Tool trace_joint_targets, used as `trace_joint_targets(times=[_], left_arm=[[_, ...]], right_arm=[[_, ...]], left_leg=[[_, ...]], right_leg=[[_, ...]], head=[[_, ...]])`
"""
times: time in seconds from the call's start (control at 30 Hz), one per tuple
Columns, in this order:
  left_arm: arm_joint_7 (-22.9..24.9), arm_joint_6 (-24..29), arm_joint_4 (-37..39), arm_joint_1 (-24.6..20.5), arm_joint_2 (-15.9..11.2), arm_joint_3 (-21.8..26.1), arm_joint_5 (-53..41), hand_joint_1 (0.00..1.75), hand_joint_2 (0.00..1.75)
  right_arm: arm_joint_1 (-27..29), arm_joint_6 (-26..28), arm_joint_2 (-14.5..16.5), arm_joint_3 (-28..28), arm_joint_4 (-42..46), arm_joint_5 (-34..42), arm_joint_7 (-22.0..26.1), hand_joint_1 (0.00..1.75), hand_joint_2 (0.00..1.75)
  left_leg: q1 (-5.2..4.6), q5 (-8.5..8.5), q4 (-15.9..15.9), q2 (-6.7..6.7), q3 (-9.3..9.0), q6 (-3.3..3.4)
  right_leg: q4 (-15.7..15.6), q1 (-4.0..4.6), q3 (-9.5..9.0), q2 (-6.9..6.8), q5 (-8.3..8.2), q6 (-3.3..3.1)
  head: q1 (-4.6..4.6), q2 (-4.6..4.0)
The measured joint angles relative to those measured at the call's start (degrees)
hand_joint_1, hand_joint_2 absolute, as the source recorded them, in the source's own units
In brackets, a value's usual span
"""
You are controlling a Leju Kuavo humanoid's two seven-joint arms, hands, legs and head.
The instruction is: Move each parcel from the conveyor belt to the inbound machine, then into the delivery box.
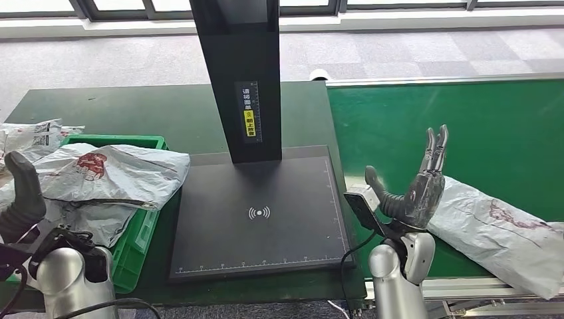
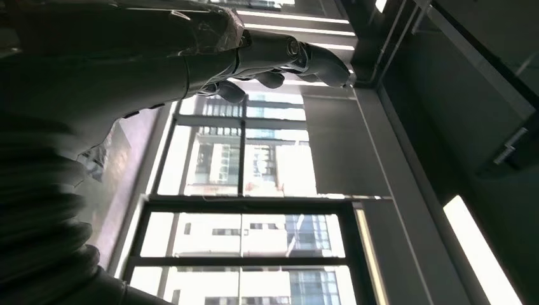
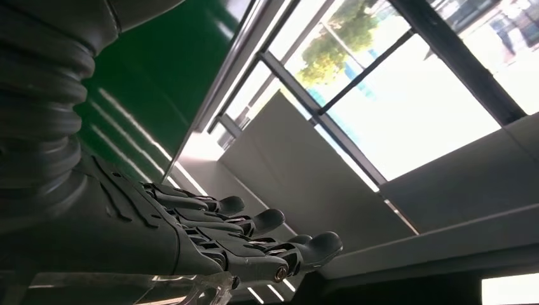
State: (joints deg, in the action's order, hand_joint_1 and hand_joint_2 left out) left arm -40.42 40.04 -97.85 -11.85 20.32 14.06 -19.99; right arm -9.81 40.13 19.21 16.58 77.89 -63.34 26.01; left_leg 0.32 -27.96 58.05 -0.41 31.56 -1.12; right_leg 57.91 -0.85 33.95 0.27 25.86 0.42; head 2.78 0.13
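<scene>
so grey parcels (image 1: pixel 113 174) already filled the green delivery box (image 1: pixel 143 229); one mailer bag (image 1: pixel 499 229) waited on the conveyor belt (image 1: pixel 465 126) beside the released right robot hand (image 1: pixel 416 186); the left robot hand (image 1: pixel 23 196) held nothing.

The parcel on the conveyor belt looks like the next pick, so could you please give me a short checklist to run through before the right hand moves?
1. Right hand free, fingers apart: ok.
2. Grey parcel lies on the green conveyor belt, beside the right hand: ok.
3. Whether the hand touches the parcel: cannot tell.
4. Inbound machine's dark scan plate bare, ready for a parcel: ok.
5. Green delivery box has room: not ok, parcels already spill over its rim.
6. Left hand holds nothing, off the plate: ok.
</scene>
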Motion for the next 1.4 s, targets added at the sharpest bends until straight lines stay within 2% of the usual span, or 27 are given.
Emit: trace_joint_targets(times=[0.13, 0.23, 0.33, 0.4, 0.47, 0.57, 0.73, 0.93, 1.1, 1.2, 1.27, 1.4], left_arm=[[0.0, 0.0, -3.7, 4.6, -1.1, -11.3, 1.3, 0.00, 1.75], [0.1, -0.7, -5.0, 7.4, -2.6, -17.7, 5.8, 0.00, 1.75], [0.1, -3.2, -5.7, 9.3, -4.1, -22.1, 8.3, 0.00, 1.75], [0.1, -4.5, -5.8, 10.1, -4.7, -24.1, 8.4, 0.00, 1.75], [0.1, -4.9, -5.8, 10.7, -5.2, -25.7, 8.1, 0.00, 1.75], [0.2, -4.9, -5.8, 11.1, -5.8, -27.1, 8.0, 0.00, 1.75], [0.2, -5.0, -5.7, 11.5, -6.2, -28.3, 8.0, 0.00, 1.75], [0.2, -4.7, -5.3, 11.7, -6.6, -29.7, 7.9, 0.00, 1.75], [0.2, -4.3, -4.4, 11.7, -6.9, -29.9, 8.4, 0.00, 1.75], [0.2, -4.6, -3.6, 11.7, -7.0, -29.8, 8.9, 0.00, 1.75], [0.3, -4.8, -2.8, 11.7, -7.0, -29.5, 8.7, 0.00, 1.75], [0.3, -4.9, -1.4, 11.6, -7.0, -28.9, 8.3, 0.00, 1.75]], right_arm=[[-3.5, 0.0, 0.0, 8.0, -5.3, -13.7, -6.3, 0.00, 1.75], [-5.0, 0.0, -0.8, 12.4, -8.9, -20.1, -11.5, 0.00, 1.75], [-5.8, 0.0, -3.3, 13.9, -12.4, -24.3, -20.2, 0.00, 1.75], [-5.9, 0.0, -6.0, 12.7, -15.0, -25.1, -28.3, 0.00, 1.75], [-6.0, 0.0, -8.8, 10.7, -17.4, -25.2, -33.2, 0.00, 1.75], [-6.0, 0.0, -11.4, 8.6, -19.5, -25.2, -34.4, 0.00, 1.75], [-6.1, 0.1, -13.5, 6.7, -21.6, -25.2, -35.6, 0.00, 1.75], [-6.5, 0.1, -19.4, 0.1, -25.6, -25.2, -48.7, 0.00, 1.75], [-9.7, 0.1, -25.0, -7.2, -35.4, -25.2, -56.2, 0.00, 1.75], [-11.4, 0.1, -27.3, -10.1, -41.3, -25.2, -58.0, 0.00, 1.75], [-12.4, 0.1, -28.2, -10.8, -44.9, -24.9, -56.9, 0.00, 1.75], [-14.0, -1.0, -28.7, -9.7, -51.0, -20.3, -48.7, 0.00, 1.75]], left_leg=[[0.00, -0.02, 0.0, 0.02, 0.00, 0.01], [0.00, -0.04, 0.0, 0.02, 0.01, 0.04], [0.00, -0.05, 0.0, 0.00, 0.03, 0.05], [0.00, -0.05, 0.0, -0.02, 0.05, 0.06], [-0.01, -0.06, 0.0, 0.00, 0.05, 0.06], [-0.02, -0.07, 0.0, 0.04, 0.02, 0.07], [-0.01, -0.06, 0.0, 0.01, 0.02, 0.06], [-0.03, -0.07, 0.0, 0.02, 0.04, 0.08], [-0.11, -0.09, 0.0, 0.02, 0.02, 0.13], [-0.11, -0.07, 0.0, -0.02, 0.03, 0.15], [-0.11, -0.07, 0.0, -0.01, 0.03, 0.14], [-0.11, -0.07, 0.0, 0.03, 0.02, 0.14]], right_leg=[[0.0, -0.03, 0.01, 0.01, 0.00, 0.00], [0.0, -0.04, 0.02, 0.01, 0.01, 0.01], [0.0, -0.04, 0.01, 0.00, 0.02, 0.03], [0.0, -0.05, 0.00, -0.03, 0.02, 0.03], [0.0, -0.08, 0.01, -0.01, 0.02, 0.03], [0.0, -0.09, 0.02, 0.02, 0.02, 0.03], [0.0, -0.06, 0.02, 0.00, 0.02, 0.03], [0.0, -0.11, 0.01, 0.00, 0.02, 0.04], [0.0, -0.17, 0.01, 0.00, 0.01, 0.06], [0.0, -0.16, 0.00, -0.04, 0.01, 0.06], [0.0, -0.16, 0.01, -0.03, 0.01, 0.06], [0.0, -0.13, 0.04, 0.01, 0.01, 0.06]], head=[[0.00, 0.00], [0.00, 0.00], [0.00, 0.00], [0.00, 0.00], [0.00, 0.00], [0.00, 0.00], [0.00, 0.00], [0.00, 0.00], [0.00, 0.00], [0.00, 0.00], [0.00, 0.00], [0.00, 0.00]])
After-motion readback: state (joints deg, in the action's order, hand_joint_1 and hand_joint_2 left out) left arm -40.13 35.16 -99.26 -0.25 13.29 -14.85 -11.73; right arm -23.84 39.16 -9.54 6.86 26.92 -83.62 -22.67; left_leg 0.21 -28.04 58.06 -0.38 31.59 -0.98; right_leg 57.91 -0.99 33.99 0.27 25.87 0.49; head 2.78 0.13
